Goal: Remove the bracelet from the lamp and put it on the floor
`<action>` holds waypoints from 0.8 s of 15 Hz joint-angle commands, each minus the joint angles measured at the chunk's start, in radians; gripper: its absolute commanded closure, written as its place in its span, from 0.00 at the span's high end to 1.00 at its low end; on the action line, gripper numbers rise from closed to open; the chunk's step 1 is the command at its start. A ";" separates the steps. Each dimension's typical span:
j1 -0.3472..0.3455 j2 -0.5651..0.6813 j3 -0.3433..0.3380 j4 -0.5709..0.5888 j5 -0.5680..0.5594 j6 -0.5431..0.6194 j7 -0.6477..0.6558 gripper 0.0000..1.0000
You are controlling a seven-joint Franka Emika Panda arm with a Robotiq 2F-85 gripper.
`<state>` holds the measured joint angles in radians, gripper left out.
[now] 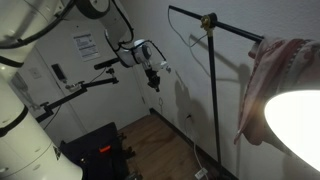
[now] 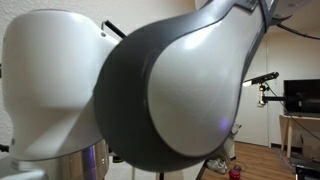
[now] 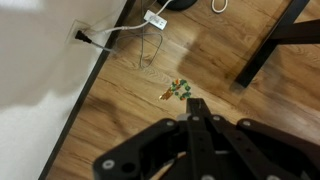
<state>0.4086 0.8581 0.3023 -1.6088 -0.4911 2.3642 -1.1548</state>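
Note:
The lamp pole (image 1: 213, 100) stands at the right of an exterior view, with a slanted cross arm, a brass joint (image 1: 208, 20) and a glowing white shade (image 1: 297, 125). A thin pale strand (image 1: 195, 38) curves down from the cross arm beside the joint; it is too small to tell whether it is the beaded bracelet. My gripper (image 1: 153, 80) hangs in the air to the left of the pole, apart from it. In the wrist view its fingers (image 3: 190, 104) are shut tip to tip, pointing down at the wooden floor (image 3: 110, 115).
A pinkish-white cloth (image 1: 275, 60) hangs on the cross arm above the shade. A black tripod stand (image 1: 85, 85) is near the wall. On the floor lie a plugged cord (image 3: 110, 32) and a black furniture leg (image 3: 265, 50). My own arm (image 2: 170, 90) blocks most of an exterior view.

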 commanded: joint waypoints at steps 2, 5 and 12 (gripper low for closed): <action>0.006 0.000 -0.012 0.001 0.013 0.013 -0.007 0.01; 0.005 0.000 -0.012 0.001 0.013 0.014 -0.007 0.01; -0.022 0.024 -0.027 0.003 0.022 0.014 -0.019 0.00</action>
<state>0.4006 0.8700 0.2878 -1.6110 -0.4901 2.3765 -1.1545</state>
